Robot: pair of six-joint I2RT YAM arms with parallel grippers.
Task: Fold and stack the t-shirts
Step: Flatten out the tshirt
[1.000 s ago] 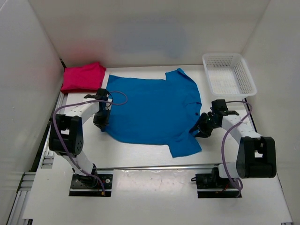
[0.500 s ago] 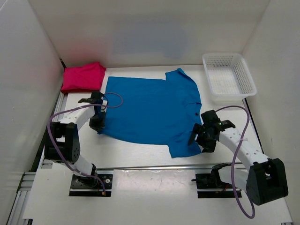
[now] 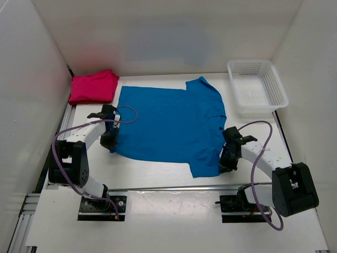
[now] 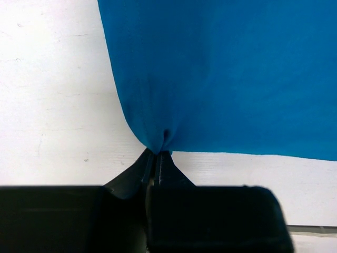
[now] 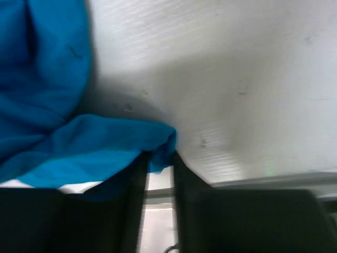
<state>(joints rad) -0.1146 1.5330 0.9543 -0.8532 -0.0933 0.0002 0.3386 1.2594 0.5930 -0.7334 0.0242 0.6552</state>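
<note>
Now | left gripper (image 4: 157,156): fingers pinched tight on blue shirt (image 3: 168,124) at its near-left hem corner | right gripper (image 5: 159,158): fingers clamped on the near sleeve's edge | blue shirt: spread flat mid-table | pink shirt (image 3: 93,87): folded, far-left corner | basket (image 3: 250,62): far right, near the blue shirt but apart from it

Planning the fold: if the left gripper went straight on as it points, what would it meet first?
The table top, just under the fingers: the left gripper is shut on the blue t-shirt's corner and points almost straight down.
</note>
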